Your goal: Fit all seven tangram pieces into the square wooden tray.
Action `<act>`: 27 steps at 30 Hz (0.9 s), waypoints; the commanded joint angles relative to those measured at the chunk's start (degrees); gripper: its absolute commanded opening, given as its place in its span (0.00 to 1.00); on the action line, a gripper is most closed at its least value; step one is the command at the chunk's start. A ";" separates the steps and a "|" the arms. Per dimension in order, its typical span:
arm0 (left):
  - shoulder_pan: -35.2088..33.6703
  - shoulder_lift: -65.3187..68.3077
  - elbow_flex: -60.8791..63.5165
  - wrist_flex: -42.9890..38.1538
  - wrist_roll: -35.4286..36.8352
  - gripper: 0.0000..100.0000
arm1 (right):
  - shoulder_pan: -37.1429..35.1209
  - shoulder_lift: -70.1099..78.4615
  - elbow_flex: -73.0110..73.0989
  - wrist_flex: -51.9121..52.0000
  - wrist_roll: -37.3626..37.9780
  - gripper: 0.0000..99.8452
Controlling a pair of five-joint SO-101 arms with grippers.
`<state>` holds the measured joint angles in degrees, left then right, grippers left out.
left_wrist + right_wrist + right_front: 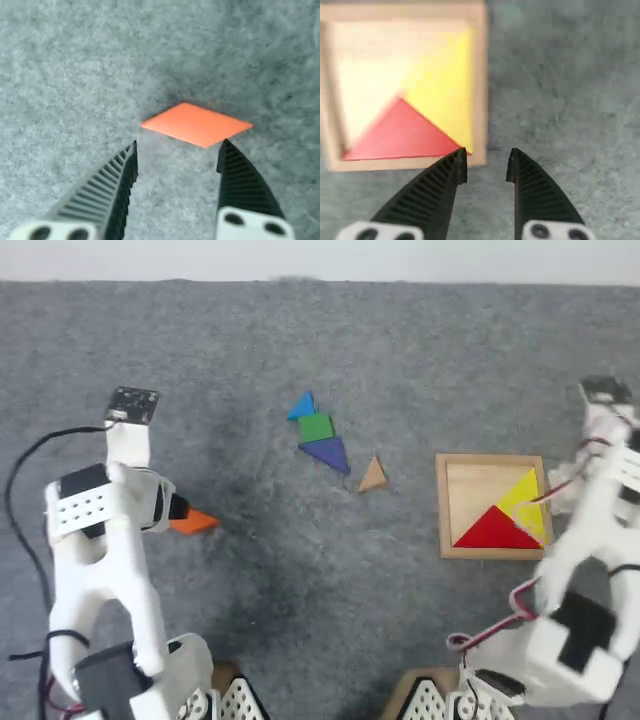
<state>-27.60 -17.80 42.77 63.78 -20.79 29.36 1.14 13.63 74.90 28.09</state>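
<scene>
Grippers both released: left gripper (179, 145) just short of the orange piece (196, 124), right gripper (487, 152) beside the tray (479, 75), which holds a red triangle (400, 132) and a yellow triangle (445, 80). The high view adds a blue triangle (302, 406), green square (316, 427), purple triangle (328, 452) and tan triangle (373, 475) loose mid-surface (200, 340).

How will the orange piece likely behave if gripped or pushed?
The orange piece looks flat, thin and rigid, so it probably stays stiff and cannot roll. It lies flush on the fuzzy grey mat, so its low edges likely give the open left claw little to grip. Pushed, it would probably slide or turn, with the mat dragging.
</scene>
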 commanded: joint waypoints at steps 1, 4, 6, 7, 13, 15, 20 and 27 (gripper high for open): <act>0.26 -0.18 -0.31 0.53 -0.35 0.25 | 2.95 4.79 -2.02 -3.12 1.93 0.13; 0.09 -0.18 -0.31 0.53 -0.35 0.25 | 2.86 10.15 -1.93 -4.88 2.73 0.13; 0.09 -0.18 -0.31 0.53 -0.35 0.25 | 2.42 12.70 -1.93 -5.93 3.34 0.13; 0.09 -0.18 -0.31 0.53 -0.35 0.25 | 1.98 13.76 -1.93 -6.37 3.25 0.13; 0.09 -0.18 -0.40 0.53 -0.35 0.25 | -1.19 17.54 -1.85 -6.99 3.34 0.13; 0.09 -0.18 -0.40 0.53 -0.35 0.25 | -1.80 17.54 -2.02 -7.08 3.25 0.13; 0.26 -0.18 -0.40 0.53 -0.35 0.25 | -6.90 16.66 -1.58 -6.81 3.25 0.13; 0.09 -0.18 -0.48 0.53 -0.53 0.25 | -14.02 17.01 -1.49 -6.81 1.23 0.13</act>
<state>-27.60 -17.80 43.03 63.78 -20.79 20.22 18.73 13.27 69.01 30.55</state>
